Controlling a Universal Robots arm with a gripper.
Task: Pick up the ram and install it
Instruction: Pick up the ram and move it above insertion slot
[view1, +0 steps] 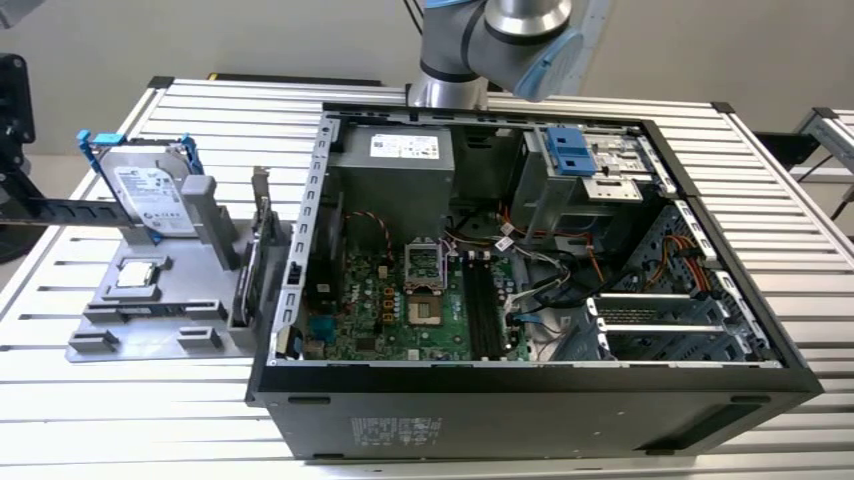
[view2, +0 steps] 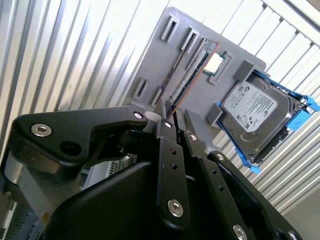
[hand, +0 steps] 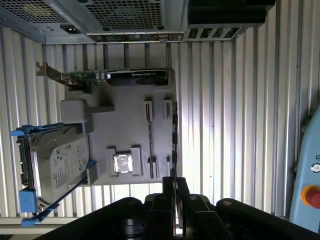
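A: When looking down past the gripper (hand: 175, 184) in both wrist views, seeing what?
B: Black fingers (hand: 168, 197) set narrow, clasping a thin stick between them.
A: And the ram (hand: 173, 132)?
B: Held on edge in the fingertips, lifted above the grey holder (hand: 120, 125). Below, a small square chip (hand: 123, 163); further over, a blue-framed hard drive (hand: 55, 165). Holder on the slatted table (view1: 134, 420), at the exterior view's left of the open computer case (view1: 534, 378).

A slotted aluminium table (view1: 801, 290) bearing an opened computer case (view1: 534, 425) suggests a robotics lab.
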